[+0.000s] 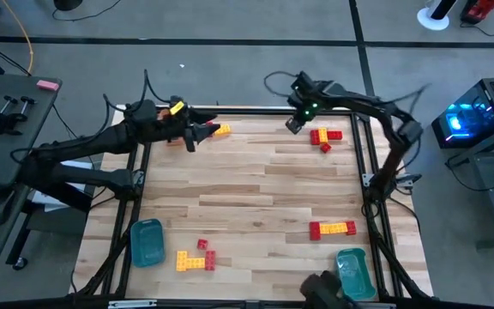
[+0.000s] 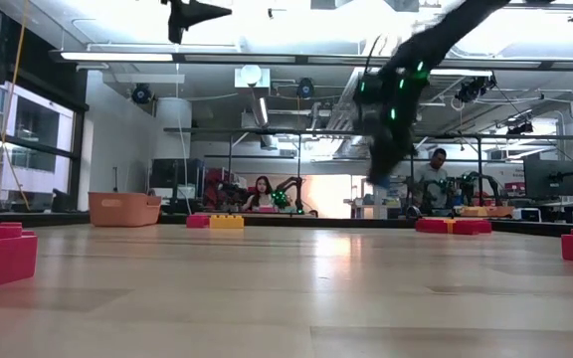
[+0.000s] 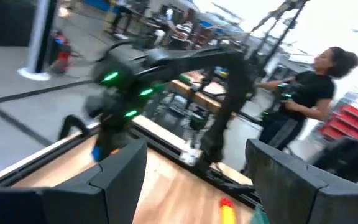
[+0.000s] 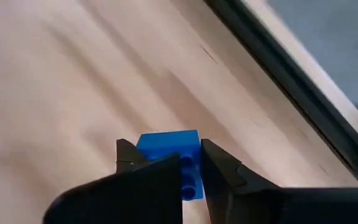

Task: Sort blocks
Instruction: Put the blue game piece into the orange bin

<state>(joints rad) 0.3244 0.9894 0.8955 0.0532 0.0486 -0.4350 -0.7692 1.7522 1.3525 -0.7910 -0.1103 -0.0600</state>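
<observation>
- The right gripper [image 4: 191, 168] is clamped on a blue block [image 4: 169, 149], at the far side of the table [image 1: 256, 193] near its middle (just inside the far edge).
- The left gripper [image 1: 197, 136] hovers at the far left with jaws wide and nothing between them, beside a yellow block [image 1: 221, 130].
- Red and yellow blocks [image 1: 325, 137] lie far right; more [image 1: 332, 228] near right, and [image 1: 195, 256] near left.
- Teal trays: one [image 1: 147, 242] near left, one [image 1: 353, 272] near right.
</observation>
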